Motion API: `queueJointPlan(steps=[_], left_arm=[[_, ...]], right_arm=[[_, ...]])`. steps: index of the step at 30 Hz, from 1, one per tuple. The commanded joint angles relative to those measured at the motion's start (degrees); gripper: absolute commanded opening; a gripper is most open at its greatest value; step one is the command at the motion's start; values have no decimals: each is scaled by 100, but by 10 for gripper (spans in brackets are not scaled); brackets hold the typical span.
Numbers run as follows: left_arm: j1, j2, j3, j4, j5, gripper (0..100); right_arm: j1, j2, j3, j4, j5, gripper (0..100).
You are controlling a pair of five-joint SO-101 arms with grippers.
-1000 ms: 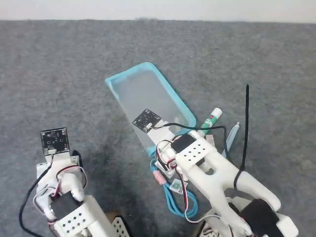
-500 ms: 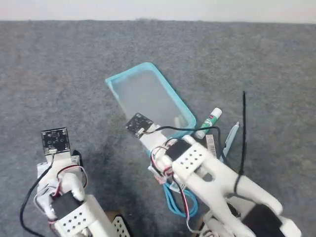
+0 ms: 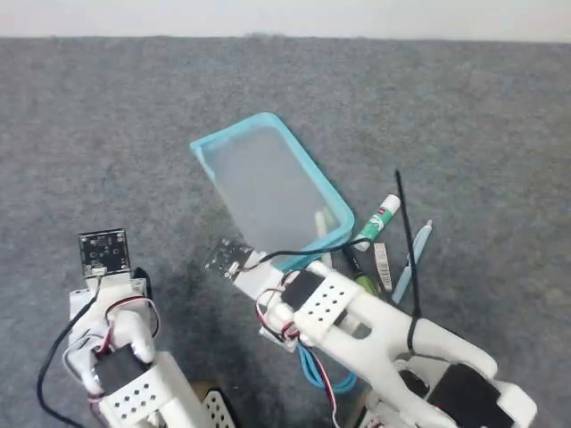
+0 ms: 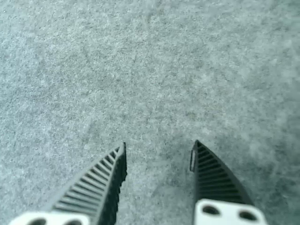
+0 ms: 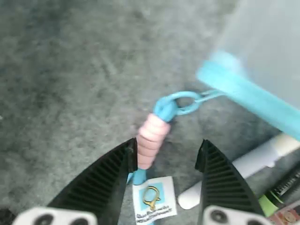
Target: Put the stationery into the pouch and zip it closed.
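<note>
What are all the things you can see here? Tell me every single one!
clear zip pouch with turquoise edging: one, clear and turquoise, middle of the grey carpet mat
turquoise cord: one, turquoise, clipped to the pouch's near end
pink beads: one stack, pink, threaded on the cord
small paper tag: one, white and blue, on the cord beside the beads
white tube with a green label: one, white, beside the pouch's near corner
light blue pen: one, blue, past the tube
green and black marker: one, by the tube
left gripper: one, black, open over bare mat
right gripper: one, black, open by the beads
</note>
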Motion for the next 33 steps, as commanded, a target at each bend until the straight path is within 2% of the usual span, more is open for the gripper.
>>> queueJointPlan(steps=[1, 7, 12, 14, 18, 21, 25, 27, 30, 33], left_arm=[[35, -149, -75, -176, -35, 210], [35, -149, -75, -167, -35, 210], [35, -149, -75, -53, -53, 210], [35, -149, -75, -53, -53, 210], [35, -149, -75, -62, -18, 210], [35, -149, -75, -88, -44, 211], [44, -149, -75, -97, -70, 212], [44, -149, -75, -158, -308, 213], [88, -149, -75, -237, -475, 213], [536, -149, -92, -202, -563, 214]], right_arm=[[4, -22, 79, -303, 79, 224], [374, 101, 176, -488, 79, 221], [804, 848, 18, -848, 79, 217], [1033, 1095, -237, -831, 70, 170], [1727, 1191, -712, -787, 79, 0], [2141, 1077, -1002, -462, 26, 9], [2343, 576, -1160, -207, 70, 6], [2299, 75, -1169, -75, 88, 6], [2097, -831, -1178, 224, 607, 6], [2009, -1596, -1354, 558, 712, 6]])
